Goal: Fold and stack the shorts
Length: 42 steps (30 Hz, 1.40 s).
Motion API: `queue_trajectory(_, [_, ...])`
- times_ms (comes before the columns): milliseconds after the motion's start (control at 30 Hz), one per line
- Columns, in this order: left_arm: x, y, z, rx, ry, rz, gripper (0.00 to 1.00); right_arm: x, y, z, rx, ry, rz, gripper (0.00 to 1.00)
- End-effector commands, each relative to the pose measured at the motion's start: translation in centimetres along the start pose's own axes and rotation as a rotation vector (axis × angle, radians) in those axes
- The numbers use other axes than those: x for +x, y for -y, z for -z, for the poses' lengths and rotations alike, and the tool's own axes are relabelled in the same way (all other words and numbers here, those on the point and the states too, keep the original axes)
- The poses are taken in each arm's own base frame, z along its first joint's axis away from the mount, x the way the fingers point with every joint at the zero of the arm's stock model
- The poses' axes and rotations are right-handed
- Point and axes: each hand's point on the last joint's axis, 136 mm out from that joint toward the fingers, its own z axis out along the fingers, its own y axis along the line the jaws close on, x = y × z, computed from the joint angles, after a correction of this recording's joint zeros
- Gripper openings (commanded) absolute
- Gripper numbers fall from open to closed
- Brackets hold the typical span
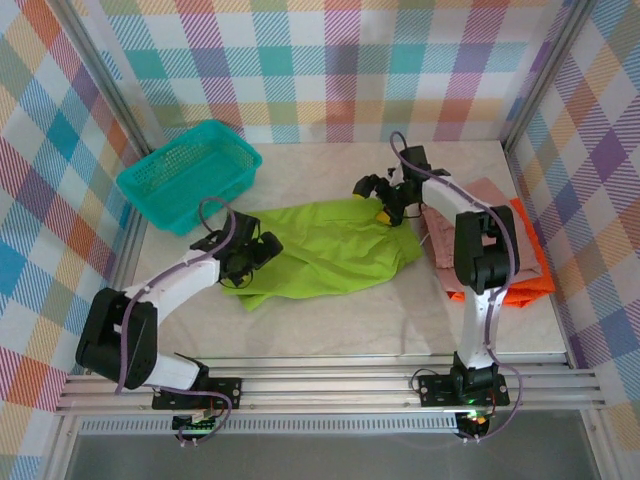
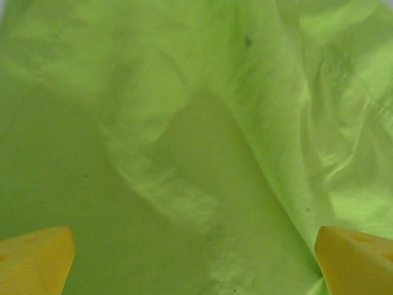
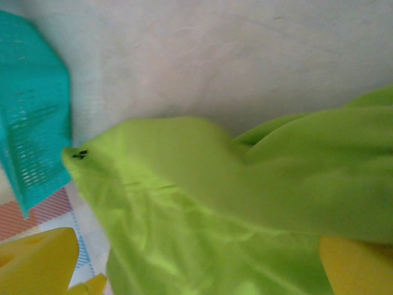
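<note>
Left gripper (image 2: 196, 264): spread wide, nothing pinched; its yellow fingertips (image 2: 34, 264) sit in the two lower corners of the left wrist view, with rumpled cloth between them.
Lime green fabric shorts (image 1: 330, 250): spread out and creased across the middle of the table, with one edge reaching toward the basket and the other toward the right-hand pile.
Left gripper and lime shorts: from above, the gripper is over the near-left edge of the shorts; whether its tips touch the cloth cannot be told.
Right gripper (image 1: 378, 200): jaws wide apart and holding nothing, above the far-right part of the lime shorts.
Right wrist view: one corner of the lime shorts lies flat ahead of the fingers, bearing a small dark logo (image 3: 80, 154); more green cloth bunches up on the right.
Teal plastic mesh basket (image 1: 190, 175): at the far-left of the table, just beside that logo corner.
Dusty pink fabric shorts (image 1: 488, 190): on the right side of the table, partly under the right arm.
Bright orange fabric shorts (image 1: 530, 270): touching the pink ones at the right edge; the pink ones lie on top.
Pale marbled table (image 1: 380, 320): bare along the near side.
</note>
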Motion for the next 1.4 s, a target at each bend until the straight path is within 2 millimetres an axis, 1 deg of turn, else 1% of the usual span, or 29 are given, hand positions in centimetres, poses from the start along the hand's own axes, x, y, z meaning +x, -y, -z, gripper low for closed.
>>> queue_trajectory(0, [0.3, 0.0, -1.5, 0.011, 0.029, 0.023, 1.0, -0.9, 0.4, 0.2, 0.019, 0.008, 0.017, 1.0])
queue_trajectory(100, [1.1, -2.2, -2.6, -0.051, 0.023, 0.024, 1.0, -1.4, 2.2, -0.2, 0.047, 0.013, -0.021, 1.0])
queue_trajectory(133, [1.2, -2.6, -2.5, -0.069, 0.023, 0.019, 1.0, -1.3, 2.7, -0.3, 0.053, 0.012, -0.038, 1.0])
queue_trajectory(167, [1.2, -2.7, -2.1, -0.074, 0.024, 0.01, 1.0, -1.3, 3.0, -0.5, 0.053, 0.009, -0.051, 1.0])
queue_trajectory(200, [0.8, -2.1, -1.4, -0.055, 0.037, -0.004, 1.0, -1.2, 3.2, -0.5, 0.051, 0.009, -0.053, 1.0])
queue_trajectory(233, [0.7, -2.3, -0.2, -0.065, 0.044, -0.008, 1.0, -1.1, 3.3, -0.6, 0.052, 0.007, -0.054, 1.0])
queue_trajectory(267, [0.3, -1.9, 1.0, -0.054, 0.065, -0.008, 1.0, -1.0, 3.4, -0.7, 0.051, 0.006, -0.061, 1.0])
queue_trajectory(333, [-0.7, -1.5, 4.4, -0.031, 0.12, -0.006, 0.99, -0.8, 3.4, -0.7, 0.046, 0.002, -0.067, 1.0])
queue_trajectory(367, [-1.1, -1.8, 5.8, -0.032, 0.144, 0.007, 0.97, -0.7, 3.3, -0.7, 0.04, 0.002, -0.066, 1.0])
queue_trajectory(433, [-1.0, -2.7, 8.6, -0.026, 0.171, 0.051, 0.92, -0.7, 3.0, -0.3, 0.028, 0.01, -0.064, 1.0])
queue_trajectory(467, [-0.6, -3.3, 9.3, -0.019, 0.167, 0.08, 0.89, -0.7, 2.9, -0.2, 0.028, 0.015, -0.062, 1.0])
queue_trajectory(500, [0.3, -3.7, 9.6, 0.003, 0.149, 0.106, 0.85, -0.8, 2.9, 0.0, 0.029, 0.021, -0.062, 1.0])
queue_trajectory(567, [2.1, -4.7, 9.2, 0.035, 0.093, 0.165, 0.79, -0.8, 2.6, 0.2, 0.024, 0.029, -0.059, 1.0])
queue_trajectory(633, [4.2, -5.7, 8.1, 0.055, 0.022, 0.223, 0.74, -0.8, 2.4, 0.2, 0.012, 0.031, -0.063, 1.0])
queue_trajectory(700, [5.7, -6.6, 6.9, 0.064, -0.02, 0.263, 0.68, -0.7, 2.5, 0.1, 0.005, 0.028, -0.072, 1.0])
queue_trajectory(767, [6.5, -7.2, 6.0, 0.075, -0.041, 0.293, 0.62, -0.5, 2.5, 0.1, 0.001, 0.027, -0.077, 1.0])
queue_trajectory(833, [7.1, -7.2, 5.1, 0.1, -0.06, 0.322, 0.56, -0.4, 2.7, 0.0, 0.002, 0.026, -0.08, 1.0])
queue_trajectory(900, [7.4, -7.2, 4.6, 0.105, -0.076, 0.325, 0.53, -0.2, 2.9, 0.0, 0.005, 0.023, -0.079, 1.0])
queue_trajectory(1000, [7.6, -7.4, 4.0, 0.079, -0.084, 0.305, 0.51, -0.1, 3.0, 0.0, 0.007, 0.022, -0.077, 1.0])
queue_trajectory(1133, [7.5, -7.0, 3.0, 0.082, -0.084, 0.289, 0.46, 0.1, 3.0, -0.1, 0.004, 0.019, -0.082, 1.0])
queue_trajectory(1367, [6.8, -6.4, 2.5, 0.084, -0.062, 0.27, 0.35, 0.2, 3.3, 0.0, 0.009, 0.017, -0.08, 1.0])
